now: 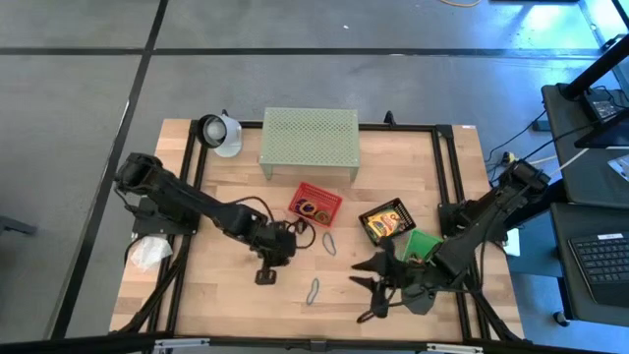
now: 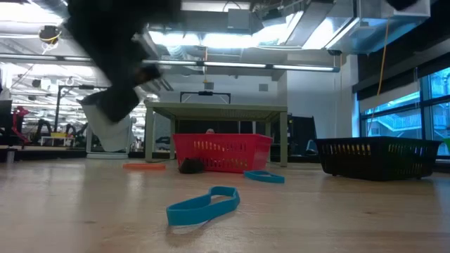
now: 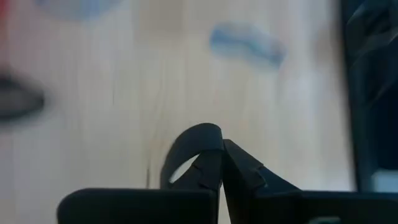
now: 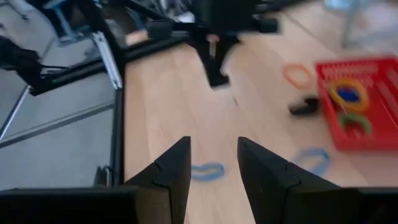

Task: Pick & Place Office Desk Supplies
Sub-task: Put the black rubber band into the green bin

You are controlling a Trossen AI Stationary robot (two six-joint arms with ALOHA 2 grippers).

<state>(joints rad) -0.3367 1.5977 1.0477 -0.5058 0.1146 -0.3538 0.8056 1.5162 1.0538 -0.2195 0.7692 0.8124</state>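
Black loop (image 3: pixel 186 146) pinched by left fingers (image 3: pixel 239 165), wrist angled down.

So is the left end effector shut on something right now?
Shut. In the left wrist view the left end effector has its fingertips pressed together on a dark loop above the table.

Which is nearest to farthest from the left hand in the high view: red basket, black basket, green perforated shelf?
From the left hand, shut near the table's front centre:
1. Red basket, just behind it, toward the right arm's side.
2. Black basket, farther toward the right arm's side.
3. Green perforated shelf, at the table's back edge.
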